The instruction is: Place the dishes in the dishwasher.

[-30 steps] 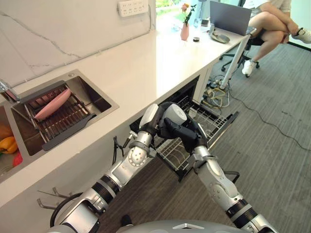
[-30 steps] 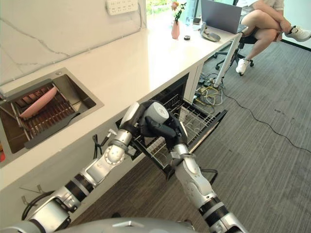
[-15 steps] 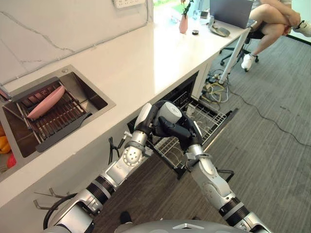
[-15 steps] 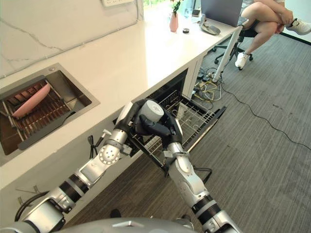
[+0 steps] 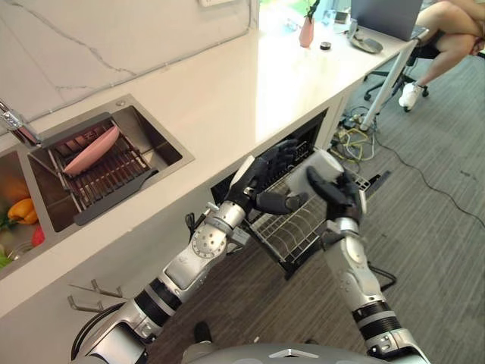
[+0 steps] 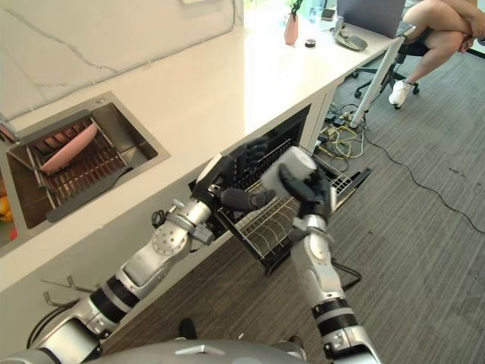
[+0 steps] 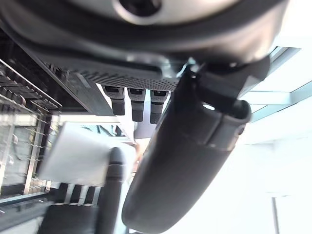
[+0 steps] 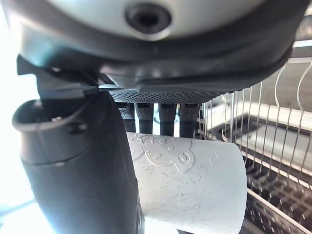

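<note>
My right hand (image 5: 342, 199) is shut on a white cup (image 5: 318, 168), holding it in the air over the pulled-out wire rack (image 5: 292, 235) of the dishwasher under the counter. In the right wrist view its thumb and fingers wrap the cup (image 8: 190, 180), with the rack's wires (image 8: 273, 146) behind. Just to the cup's left, my left hand (image 5: 274, 171) is open with fingers spread and touches nothing. A pink plate (image 5: 92, 149) stands in the drying rack inside the sink (image 5: 163, 163).
The white counter (image 5: 250, 83) runs above the dishwasher, with a pink vase (image 5: 306, 32) at its far end. A person (image 5: 455, 30) sits on a chair at the top right. Cables (image 5: 352, 129) lie on the floor by the dishwasher.
Both hands were on the cup; now my left hand has let go and opened. My right hand has carried the cup right, over the rack. The camera has also shifted.
</note>
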Available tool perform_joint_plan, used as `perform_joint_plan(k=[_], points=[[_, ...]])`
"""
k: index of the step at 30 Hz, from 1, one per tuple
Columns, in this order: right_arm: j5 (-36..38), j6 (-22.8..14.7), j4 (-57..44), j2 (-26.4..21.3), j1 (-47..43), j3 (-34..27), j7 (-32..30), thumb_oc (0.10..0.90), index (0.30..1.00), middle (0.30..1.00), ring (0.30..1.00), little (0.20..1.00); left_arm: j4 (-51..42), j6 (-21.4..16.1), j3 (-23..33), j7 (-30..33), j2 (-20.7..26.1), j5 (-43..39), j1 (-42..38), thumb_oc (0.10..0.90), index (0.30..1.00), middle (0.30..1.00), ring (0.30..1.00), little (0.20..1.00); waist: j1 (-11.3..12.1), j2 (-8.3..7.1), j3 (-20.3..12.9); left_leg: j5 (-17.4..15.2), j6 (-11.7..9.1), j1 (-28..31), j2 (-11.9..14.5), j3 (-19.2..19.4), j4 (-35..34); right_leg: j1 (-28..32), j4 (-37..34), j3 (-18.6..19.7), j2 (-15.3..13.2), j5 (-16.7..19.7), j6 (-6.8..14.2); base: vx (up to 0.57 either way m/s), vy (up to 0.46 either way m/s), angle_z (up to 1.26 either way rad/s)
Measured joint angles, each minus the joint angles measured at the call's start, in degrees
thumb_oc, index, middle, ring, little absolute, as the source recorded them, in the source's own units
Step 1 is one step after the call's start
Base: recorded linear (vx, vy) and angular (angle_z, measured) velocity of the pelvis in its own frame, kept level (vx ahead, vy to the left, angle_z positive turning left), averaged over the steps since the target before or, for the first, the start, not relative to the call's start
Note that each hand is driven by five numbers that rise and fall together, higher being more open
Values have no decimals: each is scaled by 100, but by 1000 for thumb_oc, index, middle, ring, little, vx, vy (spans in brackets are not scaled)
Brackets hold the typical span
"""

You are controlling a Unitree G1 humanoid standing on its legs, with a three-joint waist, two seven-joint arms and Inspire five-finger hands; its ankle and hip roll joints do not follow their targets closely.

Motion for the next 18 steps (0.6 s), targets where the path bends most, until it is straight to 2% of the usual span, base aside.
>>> perform_joint_plan(k=[5,14,16,17,18], points=[[144,-7,211,-59,31,-166,-191,400,300,300,300,300,-161,-118,36,-114,-78,-343,3,800,900,900,900,900,-4,45,-14,0,0,52,-30,-33,0,85,0,-43,-25,-1,-1,-9,6,4],[143,4,211,-11,31,-17,-162,400,300,300,300,300,-157,-117,57,-317,-114,-779,232,800,900,900,900,900,83,83,-34,46,63,-83,-88,-308,-2,160,-1,-255,-25,-32,-4,-19,3,16],[130,79,212,-53,32,38,-66,400,300,300,300,300,-108,-46,234,-622,-131,-1607,1125,800,900,900,900,900,87,101,-45,49,67,-95,-93,-334,-2,164,-2,-288,-26,-40,-3,2,2,5],[130,79,212,-53,32,38,-66,400,300,300,300,300,-108,-46,234,-622,-131,-1607,1125,800,900,900,900,900,87,101,-45,49,67,-95,-93,-334,-2,164,-2,-288,-26,-40,-3,0,0,0],[57,170,230,-78,33,48,20,400,300,300,300,300,190,91,298,-771,12,-1896,1676,800,900,900,900,900,115,131,-63,49,67,-95,-94,-334,-2,166,-1,-289,-28,-41,-2,0,0,0]])
